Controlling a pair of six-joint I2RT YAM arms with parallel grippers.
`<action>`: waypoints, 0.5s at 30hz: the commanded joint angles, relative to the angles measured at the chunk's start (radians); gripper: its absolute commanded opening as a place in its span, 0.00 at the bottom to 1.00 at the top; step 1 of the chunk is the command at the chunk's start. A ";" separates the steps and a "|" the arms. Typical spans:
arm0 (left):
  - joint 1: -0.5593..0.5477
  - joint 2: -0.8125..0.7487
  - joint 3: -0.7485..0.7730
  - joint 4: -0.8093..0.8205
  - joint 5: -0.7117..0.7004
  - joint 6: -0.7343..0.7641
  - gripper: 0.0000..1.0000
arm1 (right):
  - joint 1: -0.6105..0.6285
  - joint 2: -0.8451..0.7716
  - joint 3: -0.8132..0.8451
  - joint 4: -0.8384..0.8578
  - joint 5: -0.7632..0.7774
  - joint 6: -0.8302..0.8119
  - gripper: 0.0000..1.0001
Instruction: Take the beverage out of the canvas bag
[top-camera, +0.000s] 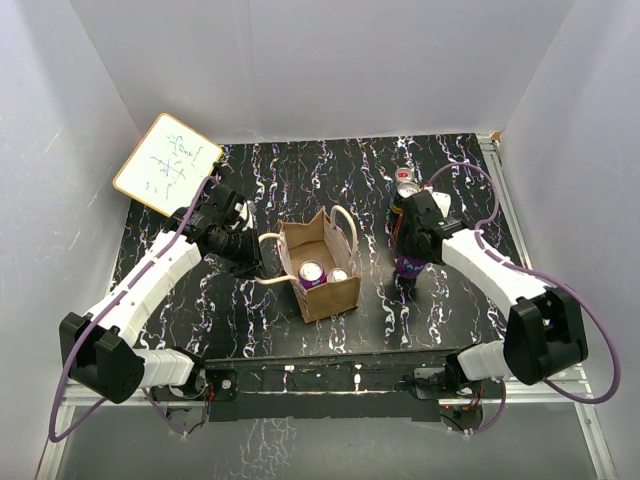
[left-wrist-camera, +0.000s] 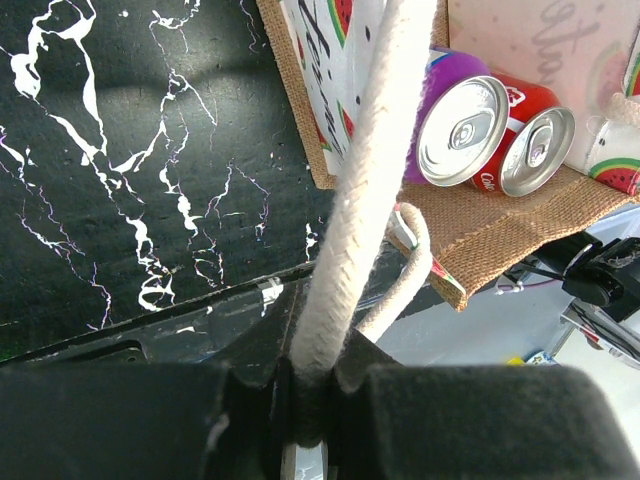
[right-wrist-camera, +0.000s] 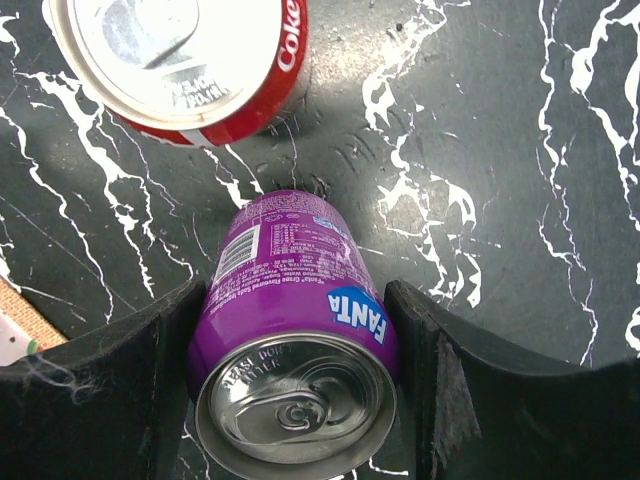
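The tan canvas bag (top-camera: 328, 285) stands open mid-table; a purple can (top-camera: 312, 272) and a red can (top-camera: 338, 275) are upright inside. My left gripper (top-camera: 248, 255) is shut on the bag's off-white loop handle (left-wrist-camera: 365, 180), which runs up from between the fingers; the bag (left-wrist-camera: 490, 225) and both can tops show beyond. My right gripper (top-camera: 408, 252) is right of the bag, shut on a purple Fanta can (right-wrist-camera: 295, 350) held just above the black marbled table. In the right wrist view both fingers (right-wrist-camera: 150, 360) press the can's sides.
A red Coke can (top-camera: 407, 185) stands on the table just behind the right gripper; it also shows in the right wrist view (right-wrist-camera: 180, 60). A small whiteboard (top-camera: 167, 163) leans at the back left. White walls enclose the table on three sides.
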 joint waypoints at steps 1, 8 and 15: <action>0.005 -0.028 0.023 -0.024 0.009 0.005 0.00 | -0.010 0.017 0.028 0.136 0.024 -0.069 0.08; 0.004 -0.022 0.028 -0.025 0.010 0.009 0.00 | -0.019 0.086 0.042 0.166 0.036 -0.117 0.08; 0.005 -0.011 0.027 -0.025 0.009 0.015 0.00 | -0.027 0.132 0.054 0.151 0.022 -0.139 0.20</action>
